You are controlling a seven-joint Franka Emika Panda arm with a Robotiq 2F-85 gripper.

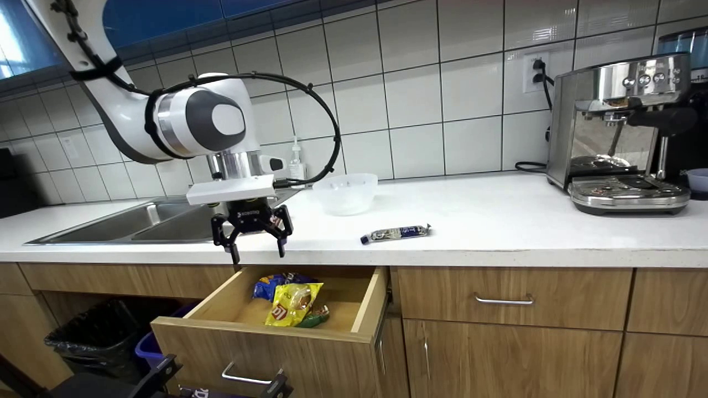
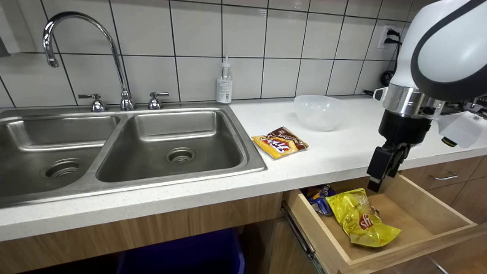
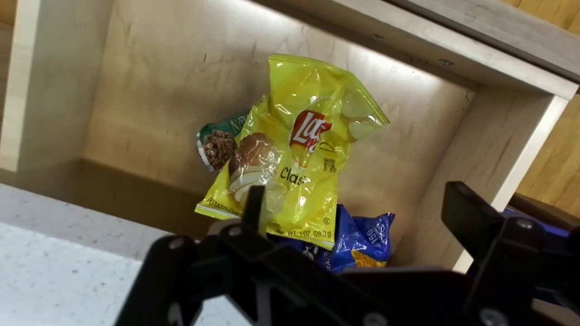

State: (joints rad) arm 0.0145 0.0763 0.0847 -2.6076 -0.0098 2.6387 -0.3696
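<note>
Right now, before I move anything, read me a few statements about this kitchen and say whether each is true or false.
1. A Lay's Classic potato chip bag lies in the open drawer. True.
2. The jaws are closed on that bag. False: they stand open, holding nothing.
3. An espresso machine stands on the countertop. True.
4. The Lay's bag lies alone. False: a green snack packet and a blue snack bag share the drawer.
5. A translucent bowl stands upright. True.

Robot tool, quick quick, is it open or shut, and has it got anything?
The tool: open, holding nothing, above the drawer with the yellow chip bag inside.
</note>
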